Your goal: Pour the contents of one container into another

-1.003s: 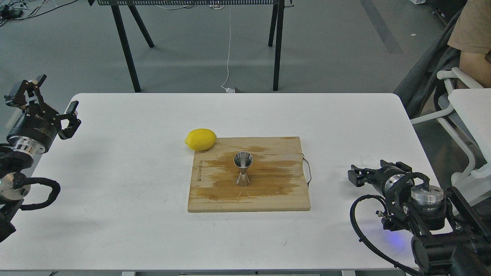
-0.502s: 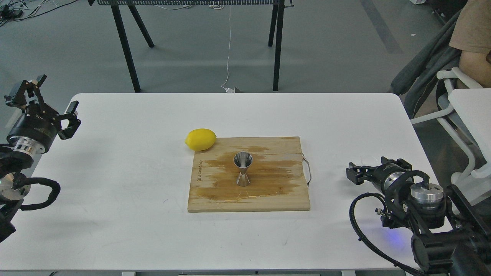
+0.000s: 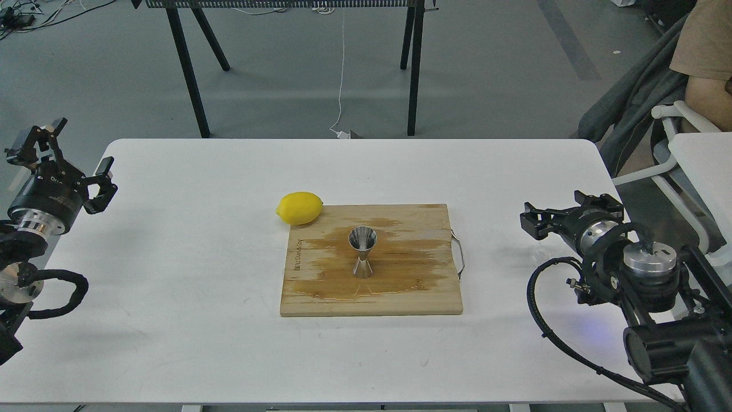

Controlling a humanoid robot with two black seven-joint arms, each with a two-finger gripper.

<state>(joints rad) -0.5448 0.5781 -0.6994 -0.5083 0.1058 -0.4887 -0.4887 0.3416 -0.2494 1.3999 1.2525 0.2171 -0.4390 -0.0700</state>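
A steel jigger (image 3: 362, 252) stands upright on a wet cutting board (image 3: 320, 297) mid-surface; the left gripper (image 3: 63, 160) hangs open and empty far left, the right gripper (image 3: 529, 220), state unclear, hovers right; the glass cup to pour from is faintly visible on the table below it.

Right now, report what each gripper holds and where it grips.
The left gripper is open and holds nothing. The right gripper is too dark and end-on to tell. The steel jigger stands free on the board.

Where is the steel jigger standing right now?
In the head view the jigger stands upright near the middle of the wet wooden cutting board, in front of and right of the lemon.
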